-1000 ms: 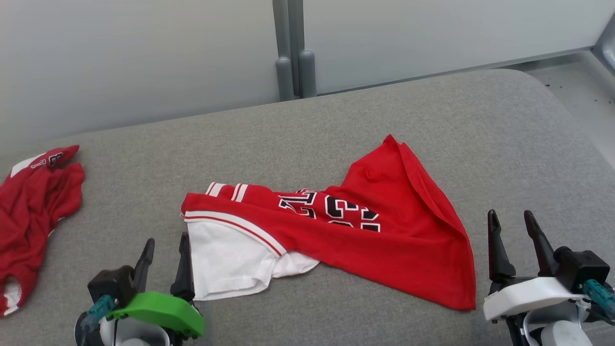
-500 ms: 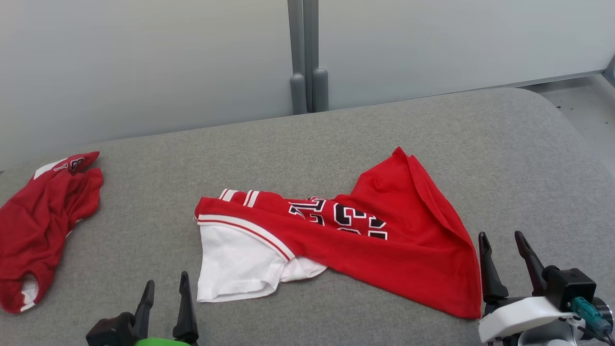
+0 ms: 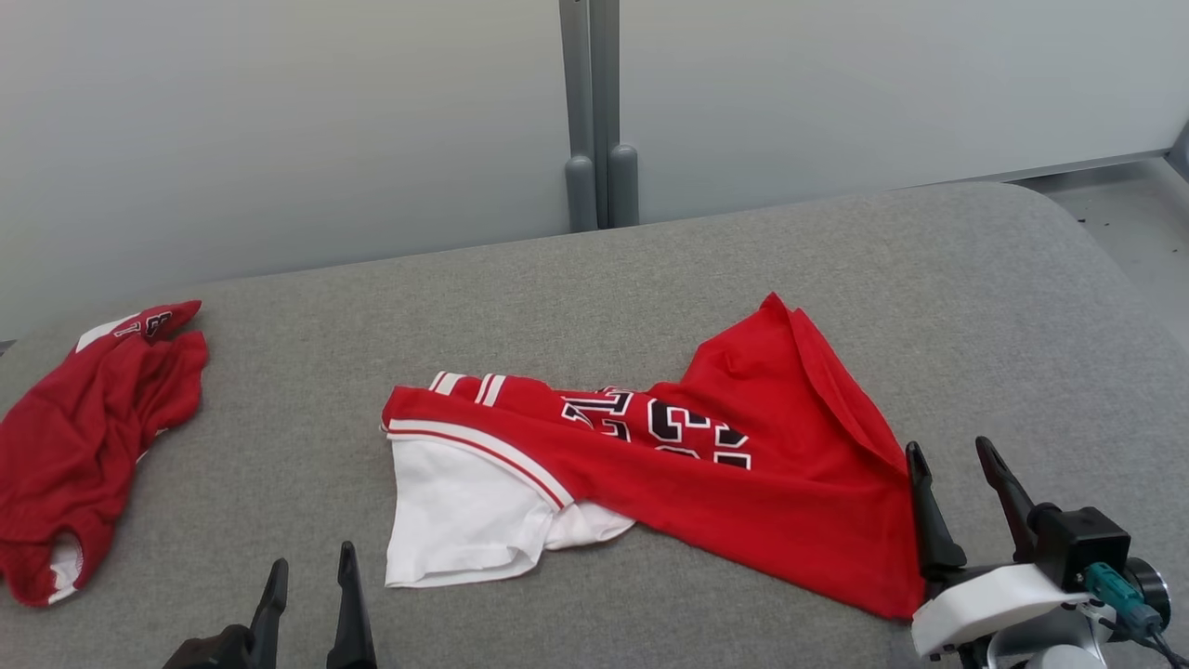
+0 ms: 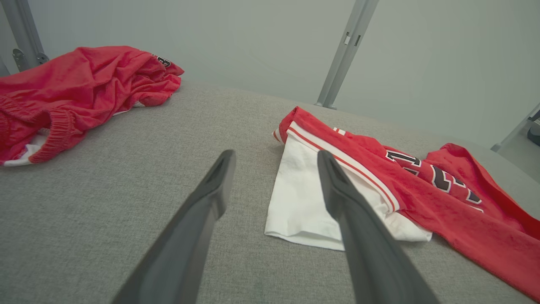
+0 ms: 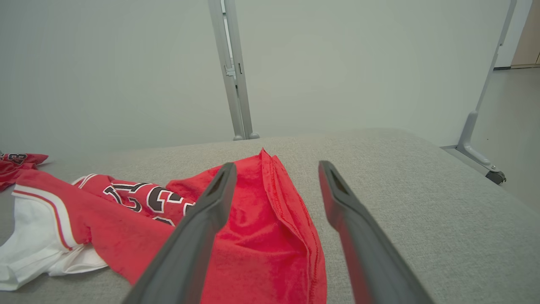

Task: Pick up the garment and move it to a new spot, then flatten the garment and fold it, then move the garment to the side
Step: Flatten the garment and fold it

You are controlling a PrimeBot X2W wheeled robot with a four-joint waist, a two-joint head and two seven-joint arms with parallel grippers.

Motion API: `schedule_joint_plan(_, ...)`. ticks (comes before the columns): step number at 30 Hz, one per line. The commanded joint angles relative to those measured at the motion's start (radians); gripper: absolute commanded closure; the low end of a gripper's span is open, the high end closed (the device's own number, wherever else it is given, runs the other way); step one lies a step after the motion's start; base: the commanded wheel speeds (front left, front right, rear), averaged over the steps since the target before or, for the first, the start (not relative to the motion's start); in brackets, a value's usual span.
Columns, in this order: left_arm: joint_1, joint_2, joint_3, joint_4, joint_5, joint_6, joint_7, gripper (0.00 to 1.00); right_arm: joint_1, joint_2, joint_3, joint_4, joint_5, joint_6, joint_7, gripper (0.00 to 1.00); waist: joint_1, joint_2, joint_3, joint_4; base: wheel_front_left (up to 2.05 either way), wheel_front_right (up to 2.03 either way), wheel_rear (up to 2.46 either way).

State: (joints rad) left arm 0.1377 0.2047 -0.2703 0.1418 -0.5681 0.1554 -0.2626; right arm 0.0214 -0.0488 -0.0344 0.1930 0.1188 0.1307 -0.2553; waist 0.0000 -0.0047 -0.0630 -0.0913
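Note:
A red jersey garment [image 3: 725,465] with black numbers and a white sleeve part lies crumpled on the middle of the grey padded table [image 3: 557,279]; it also appears in the left wrist view [image 4: 379,177] and the right wrist view [image 5: 253,219]. My left gripper [image 3: 309,569] stands open near the front edge, just left of the white part, holding nothing. My right gripper [image 3: 952,455] is open beside the garment's right corner, its left finger [image 3: 924,516] close to the red hem. In the right wrist view the fingers [image 5: 211,202] straddle the hem without touching it.
A second red garment [image 3: 84,446] lies bunched at the table's far left, also in the left wrist view [image 4: 71,93]. A grey post [image 3: 594,111] and pale wall panels stand behind the table. Floor shows past the table's right end [image 3: 1133,214].
The head camera has tilted, so everything sits lower and further right in view. The left gripper has drawn back toward the front edge, and the right one has moved left toward the garment's right corner; the garments lie unchanged.

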Motion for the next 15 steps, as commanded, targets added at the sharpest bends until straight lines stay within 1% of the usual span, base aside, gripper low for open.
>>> schedule_joint_plan(1, 0.018, -0.001, 0.003, -0.003, 0.010, -0.002, -0.003, 0.00, -0.013, -0.003, 0.004, -0.002, -0.006, 0.000, 0.004, 0.00, 0.0000, 0.0047, -0.001, 0.002, 0.00, 0.00, 0.00)
schedule_joint_plan(15, 0.017, -0.008, 0.007, -0.005, 0.027, -0.013, -0.003, 0.00, -0.024, -0.003, 0.023, 0.003, -0.001, 0.000, 0.003, 0.00, 0.0000, 0.0047, -0.002, 0.012, 0.00, 0.00, 0.00)
